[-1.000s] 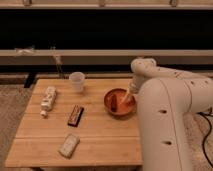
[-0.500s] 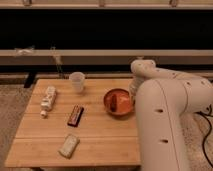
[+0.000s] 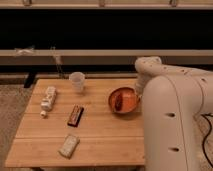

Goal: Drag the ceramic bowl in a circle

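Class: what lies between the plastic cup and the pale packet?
A dark snack bar, in the camera view; the gripper is at the ceramic bowl's rim.

The gripper [image 3: 136, 94] is at the right rim of the ceramic bowl [image 3: 125, 101] near the bench's [image 3: 105, 150] right edge, where the bulky arm [image 3: 172, 120] blocks that side, while the cup [image 3: 77, 81] by the far edge, bottle [image 3: 48, 98] by the left edge, dark bar [image 3: 75, 115] mid-bench and packet [image 3: 69, 146] near the near edge leave open wood between bowl and near edge.

No legible text, even on the gripper [image 3: 135, 94] by the ceramic bowl [image 3: 128, 105]
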`<state>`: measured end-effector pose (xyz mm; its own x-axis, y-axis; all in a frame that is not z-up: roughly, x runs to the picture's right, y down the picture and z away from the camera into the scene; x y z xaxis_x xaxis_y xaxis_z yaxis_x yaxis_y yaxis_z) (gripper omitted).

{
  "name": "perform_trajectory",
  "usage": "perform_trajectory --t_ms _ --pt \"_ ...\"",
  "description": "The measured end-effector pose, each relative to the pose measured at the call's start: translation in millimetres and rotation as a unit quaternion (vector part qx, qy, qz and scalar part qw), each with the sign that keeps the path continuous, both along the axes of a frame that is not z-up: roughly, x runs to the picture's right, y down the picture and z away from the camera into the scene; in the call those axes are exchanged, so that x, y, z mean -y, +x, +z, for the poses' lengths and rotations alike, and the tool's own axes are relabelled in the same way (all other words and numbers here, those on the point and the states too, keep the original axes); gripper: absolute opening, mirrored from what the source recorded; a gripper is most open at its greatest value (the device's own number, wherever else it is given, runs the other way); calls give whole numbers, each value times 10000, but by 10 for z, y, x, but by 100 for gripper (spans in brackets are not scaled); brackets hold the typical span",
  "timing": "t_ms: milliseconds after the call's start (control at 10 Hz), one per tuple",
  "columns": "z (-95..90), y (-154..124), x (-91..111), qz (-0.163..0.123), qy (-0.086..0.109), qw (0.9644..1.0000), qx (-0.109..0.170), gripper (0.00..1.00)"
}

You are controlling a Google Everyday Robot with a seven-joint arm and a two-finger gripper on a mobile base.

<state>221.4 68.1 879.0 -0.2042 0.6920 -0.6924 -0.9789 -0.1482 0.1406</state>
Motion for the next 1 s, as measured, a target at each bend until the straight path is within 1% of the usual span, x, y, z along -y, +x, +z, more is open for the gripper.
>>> perform_trajectory --t_ms 100,200,400,500,700,900,1000 --pt "-5 16 50 -20 87 10000 -43 0" --pt "23 -27 78 -103 124 9999 -16 0" --pt "114 -310 110 -329 131 9991 241 0" --pt "131 -481 75 -478 82 9980 410 0" --pt "55 -832 -51 -728 4 9944 763 0" --pt "-94 -1072 -179 -881 -27 9907 1036 0" --pt "-216 -1170 -242 -952 -46 9886 1162 0"
